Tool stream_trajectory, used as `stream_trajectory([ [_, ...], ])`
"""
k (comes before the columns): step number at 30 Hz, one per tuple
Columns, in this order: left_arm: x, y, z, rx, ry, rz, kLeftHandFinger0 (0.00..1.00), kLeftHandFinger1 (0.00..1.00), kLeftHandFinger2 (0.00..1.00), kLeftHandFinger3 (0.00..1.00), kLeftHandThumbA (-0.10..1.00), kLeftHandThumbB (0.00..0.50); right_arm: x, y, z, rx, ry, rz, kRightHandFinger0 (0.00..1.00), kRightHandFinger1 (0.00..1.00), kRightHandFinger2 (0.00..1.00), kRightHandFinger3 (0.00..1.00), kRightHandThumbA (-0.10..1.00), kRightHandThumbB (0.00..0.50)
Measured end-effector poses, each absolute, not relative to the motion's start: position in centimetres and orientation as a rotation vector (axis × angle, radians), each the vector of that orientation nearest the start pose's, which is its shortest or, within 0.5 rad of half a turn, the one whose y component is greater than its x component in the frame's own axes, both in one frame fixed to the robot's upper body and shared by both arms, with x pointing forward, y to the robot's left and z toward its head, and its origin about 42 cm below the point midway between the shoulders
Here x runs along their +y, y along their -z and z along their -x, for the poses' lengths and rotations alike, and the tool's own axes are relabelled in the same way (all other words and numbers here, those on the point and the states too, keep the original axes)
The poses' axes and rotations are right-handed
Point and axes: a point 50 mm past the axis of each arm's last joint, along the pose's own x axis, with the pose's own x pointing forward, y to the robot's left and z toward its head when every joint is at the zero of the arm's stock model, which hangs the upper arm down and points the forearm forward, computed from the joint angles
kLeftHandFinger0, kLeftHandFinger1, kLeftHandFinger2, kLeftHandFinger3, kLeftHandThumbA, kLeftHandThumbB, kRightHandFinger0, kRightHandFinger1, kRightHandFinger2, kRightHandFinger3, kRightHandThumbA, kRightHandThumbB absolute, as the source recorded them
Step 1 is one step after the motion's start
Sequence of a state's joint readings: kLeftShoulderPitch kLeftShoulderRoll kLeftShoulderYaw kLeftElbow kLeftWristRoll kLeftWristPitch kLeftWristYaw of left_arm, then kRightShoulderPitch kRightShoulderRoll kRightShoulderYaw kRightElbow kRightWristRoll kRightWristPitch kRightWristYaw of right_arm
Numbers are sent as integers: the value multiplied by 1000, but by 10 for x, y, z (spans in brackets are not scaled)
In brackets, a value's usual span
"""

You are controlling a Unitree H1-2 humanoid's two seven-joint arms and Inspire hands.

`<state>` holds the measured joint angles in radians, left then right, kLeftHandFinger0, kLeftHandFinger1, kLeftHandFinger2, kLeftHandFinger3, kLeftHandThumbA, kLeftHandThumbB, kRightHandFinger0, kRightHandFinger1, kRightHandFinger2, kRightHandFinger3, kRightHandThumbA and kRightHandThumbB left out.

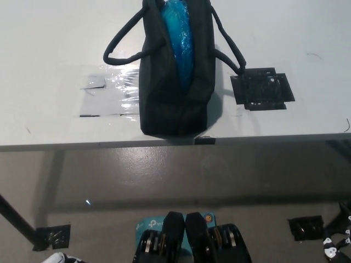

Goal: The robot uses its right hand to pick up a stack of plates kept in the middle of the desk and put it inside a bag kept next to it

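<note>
In the head view, the stack of plates (177,38), shiny blue, sits inside the black bag (174,82), which stands open near the front edge of the white desk (49,49). The right hand (337,244) shows only as a sliver at the lower right corner, low beside the desk, touching nothing; whether its fingers are spread or closed cannot be told. The left hand (57,258) barely peeks in at the bottom left.

Bright, even light; glare on clear tape (122,82); slightly soft focus.
</note>
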<state>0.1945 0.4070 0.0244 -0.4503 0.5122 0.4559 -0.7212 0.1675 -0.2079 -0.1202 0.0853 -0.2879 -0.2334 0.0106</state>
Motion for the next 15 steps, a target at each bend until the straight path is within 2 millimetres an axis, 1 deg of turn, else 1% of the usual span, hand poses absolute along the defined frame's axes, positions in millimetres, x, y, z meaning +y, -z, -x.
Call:
stream_trajectory([
  [1, 315, -148, -206, 463, 456, -781, 735, 724, 786, 905, -100, 0, -320, -60, -217, 33, 52, 506, 338, 653, 1000, 1000, 299, 297],
  [2, 315, -148, -206, 463, 455, -780, 735, 724, 786, 907, -100, 0, -320, -60, -217, 32, 52, 505, 331, 651, 1000, 1000, 304, 307],
  [4, 316, -148, -206, 463, 452, -779, 727, 714, 780, 901, -100, 0, -320, -61, -217, 27, 55, 504, 385, 663, 1000, 1000, 313, 300],
  [5, 316, -148, -206, 463, 453, -779, 710, 704, 773, 887, -100, 0, -320, -61, -217, 23, 58, 504, 429, 684, 1000, 1000, 315, 300],
  [7, 315, -148, -206, 463, 454, -778, 722, 713, 786, 893, -100, 0, -320, -62, -218, 17, 66, 496, 435, 676, 1000, 1000, 326, 294],
  [9, 315, -148, -206, 462, 454, -777, 721, 712, 786, 890, -100, 0, -321, -62, -217, 14, 75, 491, 456, 696, 1000, 1000, 328, 282],
  [10, 315, -148, -206, 462, 454, -777, 723, 713, 787, 890, -99, 0, -321, -62, -217, 14, 79, 489, 459, 712, 1000, 1000, 325, 286],
  [14, 315, -148, -206, 462, 455, -775, 712, 701, 779, 885, -100, 0, -322, -62, -217, 10, 94, 482, 439, 701, 1000, 1000, 330, 287],
  [15, 315, -148, -206, 462, 455, -775, 711, 699, 775, 883, -100, 0, -322, -62, -217, 10, 96, 481, 406, 677, 1000, 1000, 323, 287],
])
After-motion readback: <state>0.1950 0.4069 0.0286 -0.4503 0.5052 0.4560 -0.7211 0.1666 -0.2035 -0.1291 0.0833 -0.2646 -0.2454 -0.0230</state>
